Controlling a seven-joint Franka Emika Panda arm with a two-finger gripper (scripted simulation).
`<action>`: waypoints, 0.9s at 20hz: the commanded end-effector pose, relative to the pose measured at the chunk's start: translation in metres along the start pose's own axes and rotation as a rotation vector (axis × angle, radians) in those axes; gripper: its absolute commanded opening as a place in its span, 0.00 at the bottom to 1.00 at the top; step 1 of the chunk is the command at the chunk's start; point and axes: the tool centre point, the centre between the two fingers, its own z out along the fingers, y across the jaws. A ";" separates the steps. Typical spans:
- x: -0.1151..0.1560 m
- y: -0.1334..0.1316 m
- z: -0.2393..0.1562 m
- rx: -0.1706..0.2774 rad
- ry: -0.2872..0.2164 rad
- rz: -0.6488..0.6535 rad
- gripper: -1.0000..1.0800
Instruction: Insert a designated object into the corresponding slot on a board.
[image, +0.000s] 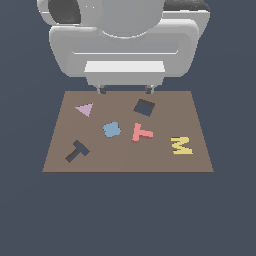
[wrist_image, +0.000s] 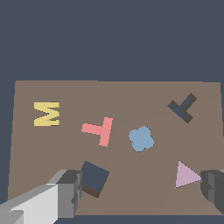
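Jaws (wrist_image: 140, 192) hang spread and empty above the board (image: 200, 150); pink T (image: 141, 132), centre frame, looks light and stiff, best pinched across its stem, slot (image: 77, 151) lower left.

No printed text, labels, brands or numbers to be read — only letter-shaped pieces, a yellow M (image: 181, 145), a pink T (image: 141, 132), laid on the board (image: 125, 160).

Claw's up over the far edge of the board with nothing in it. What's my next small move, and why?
Probably bring the open claw over the pink T block and lower it. The block lies loose near the middle of the board, apart from the T-shaped slot, so it must be grasped first.
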 end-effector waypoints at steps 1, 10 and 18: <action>0.000 0.000 0.000 0.000 0.000 0.000 0.96; 0.001 -0.009 0.027 -0.001 -0.012 0.031 0.96; 0.003 -0.030 0.090 -0.001 -0.039 0.104 0.96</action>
